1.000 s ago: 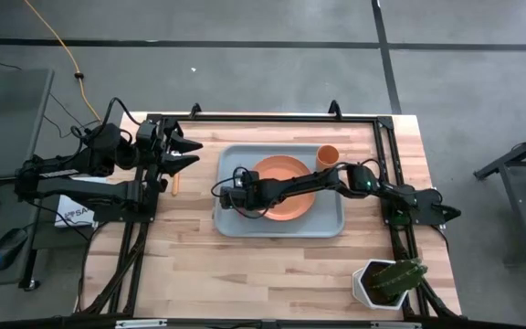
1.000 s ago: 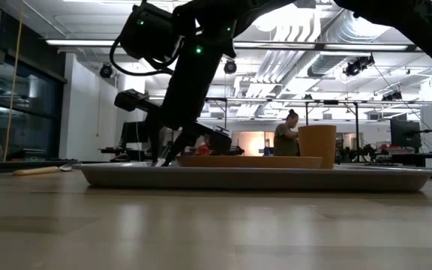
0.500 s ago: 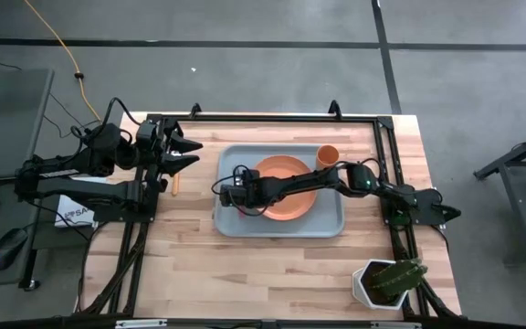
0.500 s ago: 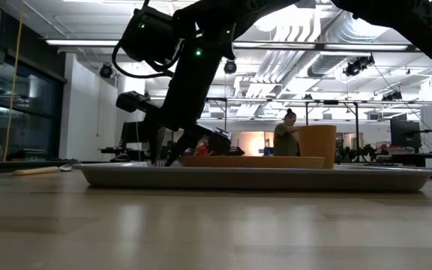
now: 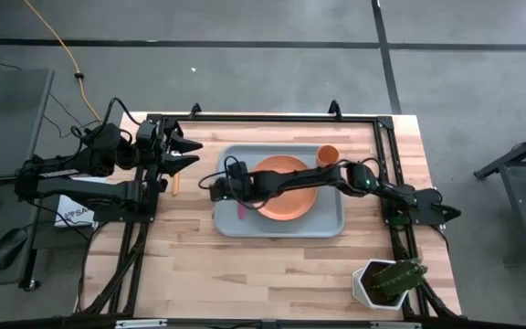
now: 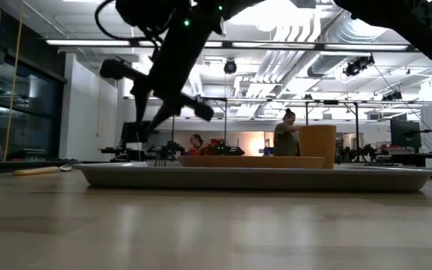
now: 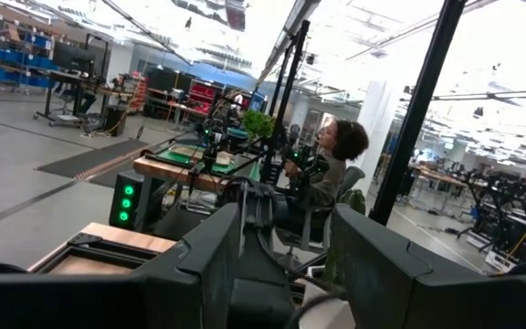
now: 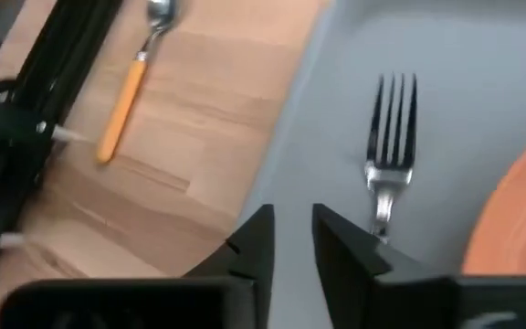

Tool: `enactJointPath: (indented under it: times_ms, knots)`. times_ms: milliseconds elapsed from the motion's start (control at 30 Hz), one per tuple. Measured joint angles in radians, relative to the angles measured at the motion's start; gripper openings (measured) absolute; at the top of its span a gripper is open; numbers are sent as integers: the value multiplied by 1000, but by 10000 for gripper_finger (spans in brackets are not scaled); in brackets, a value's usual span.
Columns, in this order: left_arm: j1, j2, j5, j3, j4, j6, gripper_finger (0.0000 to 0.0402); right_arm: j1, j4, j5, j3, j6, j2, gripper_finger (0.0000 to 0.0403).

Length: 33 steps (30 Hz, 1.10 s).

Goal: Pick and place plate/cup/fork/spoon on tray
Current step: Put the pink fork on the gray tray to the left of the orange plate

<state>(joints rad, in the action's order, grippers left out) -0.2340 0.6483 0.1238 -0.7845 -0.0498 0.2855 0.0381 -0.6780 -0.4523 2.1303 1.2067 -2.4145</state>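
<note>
The fork [image 8: 389, 137], pink-handled [image 5: 241, 208], lies flat on the tray [image 5: 331, 228] with its tines toward the far edge, left of the orange plate [image 5: 286, 187]. The cup [image 5: 328, 154] stands at the tray's far right corner. The spoon [image 8: 135, 82] lies on the table left of the tray [image 5: 176, 184]. My right gripper [image 8: 291, 239] hangs over the tray's left rim [image 5: 215, 187], above and beside the fork, fingers narrowly apart with nothing between them. My left gripper [image 5: 194, 153] waits open, raised at the far left.
A white pot with a green plant [image 5: 386, 283] stands at the near right corner. The dark rig frame [image 5: 144, 219] runs along the table's left and right sides. Bare wood lies between the tray and the near edge.
My right gripper has risen off the tray and drifted toward the table's left edge, rolling at the wrist. The fork, which was under its fingers before, now lies bare on the tray beside the plate.
</note>
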Motion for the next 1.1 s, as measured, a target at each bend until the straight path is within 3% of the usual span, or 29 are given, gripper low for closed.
enactJointPath:
  times_ms: [167, 400, 567, 667, 767, 967, 1100]
  knots:
    - [0, 0, 0, 0, 0, 0, 161, -15, -129, 27, 69, -221, 0, 8]
    - [0, 0, 0, 0, 0, 0, 161, 22, -540, 10, 171, -490, 2, 2]
    - [0, 0, 0, 0, -1, 0, 161, 92, -784, -27, 113, -519, 43, 0]
    - [0, 0, 0, 0, -1, 0, 161, 134, -760, -26, -30, -520, 153, 0]
    - [0, 2, 0, 0, -5, 0, 161, 161, -643, 1, -263, -527, 335, 0]
    - [0, 3, 0, 0, -2, 0, 161, 165, -253, 116, -819, -503, 814, 0]
    - [0, 14, -7, 0, -1, 2, 161, 166, 32, 148, -1083, -439, 1104, 0]
